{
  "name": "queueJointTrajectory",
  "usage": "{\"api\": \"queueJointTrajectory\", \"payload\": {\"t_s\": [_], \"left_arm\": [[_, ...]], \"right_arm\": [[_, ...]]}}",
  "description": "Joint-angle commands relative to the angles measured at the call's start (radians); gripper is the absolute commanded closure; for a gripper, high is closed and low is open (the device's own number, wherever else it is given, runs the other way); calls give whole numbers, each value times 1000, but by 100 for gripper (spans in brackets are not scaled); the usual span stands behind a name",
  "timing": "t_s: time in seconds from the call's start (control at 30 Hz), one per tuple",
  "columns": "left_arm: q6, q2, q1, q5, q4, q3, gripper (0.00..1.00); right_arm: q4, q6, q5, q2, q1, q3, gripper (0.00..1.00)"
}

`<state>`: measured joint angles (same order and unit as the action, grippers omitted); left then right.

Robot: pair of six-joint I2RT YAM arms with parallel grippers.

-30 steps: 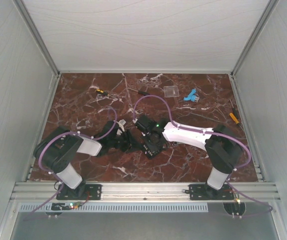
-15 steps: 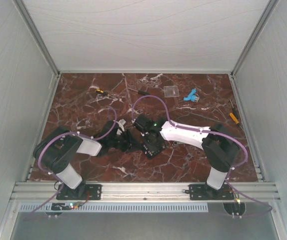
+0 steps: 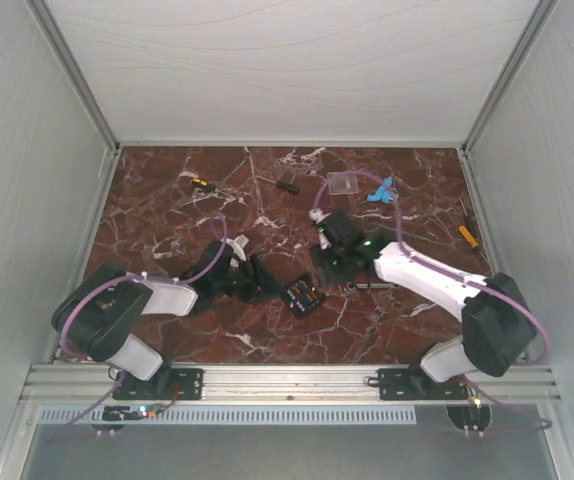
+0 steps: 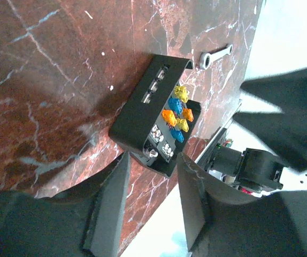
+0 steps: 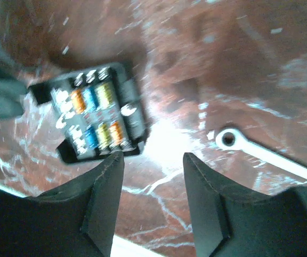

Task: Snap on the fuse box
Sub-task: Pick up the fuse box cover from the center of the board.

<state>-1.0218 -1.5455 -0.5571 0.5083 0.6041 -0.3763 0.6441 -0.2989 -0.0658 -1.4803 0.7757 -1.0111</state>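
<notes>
The fuse box (image 3: 303, 296) lies just below centre of my overhead view. Black, square, its orange, blue and yellow fuses face upward.

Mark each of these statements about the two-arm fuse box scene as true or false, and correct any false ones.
1. The fuse box lies on the table, gripped by neither arm. True.
2. The right gripper is clamped on the fuse box. False: its jaws stand apart and empty, with the box on the table ahead of them.
3. A metal wrench lies on the table near the fuse box. True.
4. The clear plate covers the fuse box. False: it lies apart near the table's far edge, beside a blue object; the coloured fuses are exposed.
5. The left gripper is shut. False: its fingers are spread, with the box just beyond their tips.
</notes>
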Motion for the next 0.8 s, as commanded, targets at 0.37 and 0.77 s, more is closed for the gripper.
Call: {"api": "queueJointTrajectory", "payload": {"t_s": [0.37,0.77], "left_arm": [[286,253,72,-258,-294,-81,18],[333,236,89,-310,-271,-76,1]], "right_arm": [[-744,-372,328,-139,-608,-8,44],[-1034,-722,160,-536,-623,-173,46]]}}
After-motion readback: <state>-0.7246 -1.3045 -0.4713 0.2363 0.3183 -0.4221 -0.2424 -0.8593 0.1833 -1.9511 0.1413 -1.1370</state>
